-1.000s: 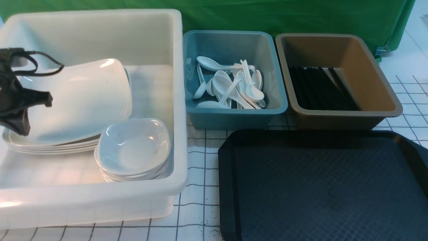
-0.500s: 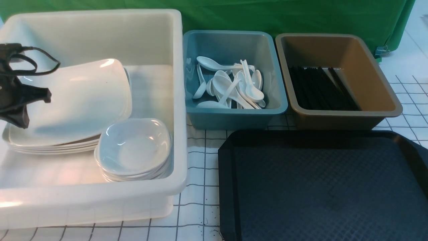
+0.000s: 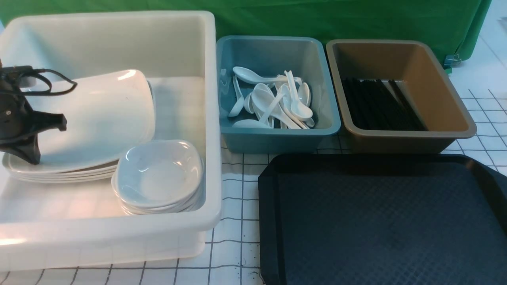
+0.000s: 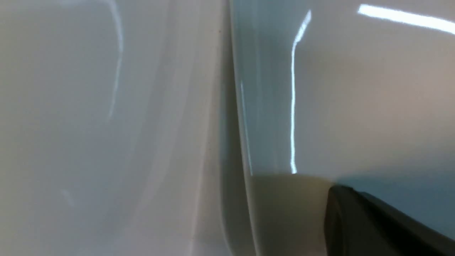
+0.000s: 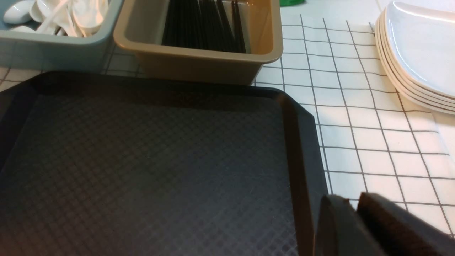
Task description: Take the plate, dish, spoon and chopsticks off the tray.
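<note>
My left gripper (image 3: pixel 47 134) reaches into the white tub (image 3: pixel 119 237) at the far left and is shut on the left edge of the plate (image 3: pixel 99 114). It holds the plate slightly tilted on a stack of like plates. In the left wrist view one dark finger (image 4: pixel 366 220) lies against the glossy plate (image 4: pixel 355 106). The dish (image 3: pixel 158 174) tops a stack in the tub's front corner. Spoons (image 3: pixel 277 103) lie in the teal tub, chopsticks (image 3: pixel 376 105) in the brown tub. The black tray (image 3: pixel 380 221) is bare. My right gripper (image 5: pixel 346 204) is shut and empty, over the tray's edge (image 5: pixel 302 160).
The teal tub (image 3: pixel 277 138) and brown tub (image 3: pixel 396 140) stand side by side behind the tray. A further stack of white plates (image 5: pixel 419 53) sits on the checked tablecloth (image 5: pixel 373 135) beyond the tray. A green cloth hangs at the back.
My left gripper rose and drew left a little, then came back down and right. The plate it holds now lies lower and flatter on the stack.
</note>
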